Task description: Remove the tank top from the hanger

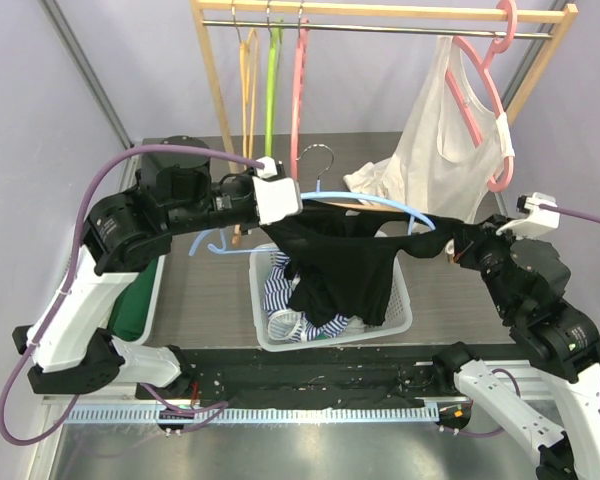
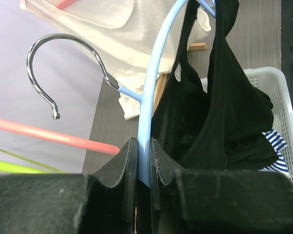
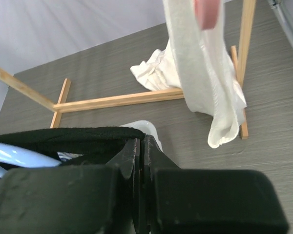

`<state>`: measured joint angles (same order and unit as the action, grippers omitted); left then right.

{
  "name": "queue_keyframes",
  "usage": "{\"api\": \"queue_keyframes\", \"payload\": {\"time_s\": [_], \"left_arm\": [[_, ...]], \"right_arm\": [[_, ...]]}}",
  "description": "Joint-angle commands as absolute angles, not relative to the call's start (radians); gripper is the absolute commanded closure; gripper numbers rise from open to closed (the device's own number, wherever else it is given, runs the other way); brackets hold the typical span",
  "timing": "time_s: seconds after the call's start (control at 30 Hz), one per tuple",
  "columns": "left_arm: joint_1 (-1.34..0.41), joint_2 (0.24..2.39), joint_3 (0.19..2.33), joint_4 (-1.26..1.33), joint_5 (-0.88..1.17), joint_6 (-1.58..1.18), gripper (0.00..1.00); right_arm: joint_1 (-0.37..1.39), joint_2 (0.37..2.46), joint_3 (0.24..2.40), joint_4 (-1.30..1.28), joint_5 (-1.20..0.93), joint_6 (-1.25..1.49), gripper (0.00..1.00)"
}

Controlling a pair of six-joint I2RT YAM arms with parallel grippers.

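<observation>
Left gripper [image 2: 142,146] pinches blue hanger [image 2: 158,63] tight on its arm. Metal hook [image 2: 63,41] sticks up free. Black tank top [image 1: 340,265] hangs on that hanger, droops between both arms, over white basket [image 1: 330,339]. Right gripper [image 3: 139,146] closed on tank top's right end. Striped cloth [image 1: 275,295] in basket. Behind: white top [image 1: 430,140] on pink hanger [image 1: 476,70], wooden rack [image 1: 214,80].

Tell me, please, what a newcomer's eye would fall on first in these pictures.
A black tank top hangs stretched on a light blue hanger above the white basket, mid-scene. The left gripper clamps the hanger, the right gripper pinches a strap. At back right, a white tank top droops from a pink hanger.
</observation>
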<state>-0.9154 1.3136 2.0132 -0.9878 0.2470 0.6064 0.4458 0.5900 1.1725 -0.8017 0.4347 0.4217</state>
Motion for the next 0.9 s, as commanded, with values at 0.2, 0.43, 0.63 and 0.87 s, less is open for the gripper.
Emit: {"api": "queue_keyframes", "payload": {"time_s": [0.2,0.43,0.63,0.87], "left_arm": [[-0.914,1.318,2.109,-0.887,0.184,0.647,1.00],[-0.927,1.293,2.048,-0.900,0.137,0.774,1.00],[-0.931,1.278,2.016,-0.914,0.130,0.795,1.00],[-0.933,1.315,2.104,-0.900,0.161,0.726,1.00]], "right_arm": [[0.443,0.554,1.074,-0.755,0.229,0.451,0.99],[0.443,0.548,1.164,-0.831,0.294,0.391,0.99],[0.443,0.564,1.220,-0.861,0.310,0.371,0.99],[0.443,0.620,1.091,-0.787,0.068,0.405,0.48]]}}
